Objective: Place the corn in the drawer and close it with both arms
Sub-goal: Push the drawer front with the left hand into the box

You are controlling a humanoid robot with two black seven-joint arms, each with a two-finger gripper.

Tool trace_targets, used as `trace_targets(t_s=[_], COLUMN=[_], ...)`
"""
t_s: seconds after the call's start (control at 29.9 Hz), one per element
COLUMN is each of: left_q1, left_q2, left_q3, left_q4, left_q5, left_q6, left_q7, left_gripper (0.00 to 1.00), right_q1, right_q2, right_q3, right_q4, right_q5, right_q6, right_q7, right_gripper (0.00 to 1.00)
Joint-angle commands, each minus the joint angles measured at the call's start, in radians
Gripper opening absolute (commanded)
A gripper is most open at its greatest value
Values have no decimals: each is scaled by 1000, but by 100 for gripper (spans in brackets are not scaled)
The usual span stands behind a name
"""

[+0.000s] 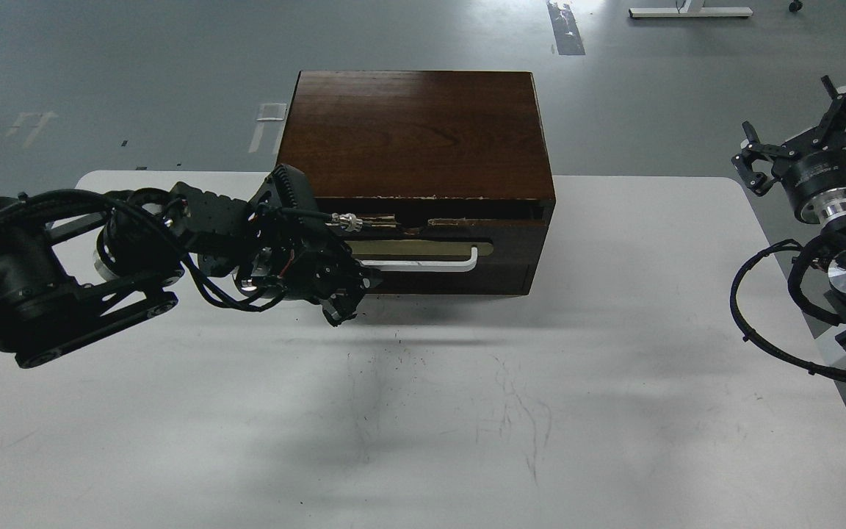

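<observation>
Dark brown wood makes up the cabinet (416, 132), which stands at the far middle of a white table (614, 367). Its drawer (511, 246) sits in the upper front, pulled partly out past the cabinet face, with a dark gap showing along its top. That top edge is chipped, with pale splinters along it. A white bar handle (430, 264) runs across an olive-gold plate (467, 250) on the drawer front; the handle's right end bends back to the plate, while its left end is covered by the left arm.

No corn can be seen anywhere on the table, and the gap is too dark to tell what lies inside the drawer.

The left gripper (342, 305) hangs low in front of the drawer's left part, just beside or against the front; contact cannot be told. It is dark and seen at an angle, so its fingers blur together, and I cannot tell how wide it stands or whether it holds anything. A silver cable plug (346, 220) on the wrist juts over the chipped edge.

The right gripper (808, 132) is well apart, raised beyond the table's right edge, its claw fingers spread wide and empty. Below it the right arm is cut off by the frame's edge. Faint scuffs mark the tabletop in front.
</observation>
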Motion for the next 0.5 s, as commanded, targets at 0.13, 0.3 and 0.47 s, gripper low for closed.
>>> trace_targets(t_s=[0.13, 0.3, 0.47], left_q1=[-8, -13, -22], left_q2=[-3, -6, -15], left_q3=[-1, -1, 0], left_q4=[34, 42, 66], left_q5=[0, 0, 0], left_q6=[0, 0, 0], left_q7=[1, 1, -1], left_gripper=[0, 0, 0], right_q1=[-5, -5, -7], right_q2=[0, 0, 0], right_q3=[0, 0, 0], right_q4=[0, 0, 0], right_q5=[-1, -1, 1], right_q6=[0, 0, 0], right_q7=[0, 0, 0], right_gripper=[100, 100, 100])
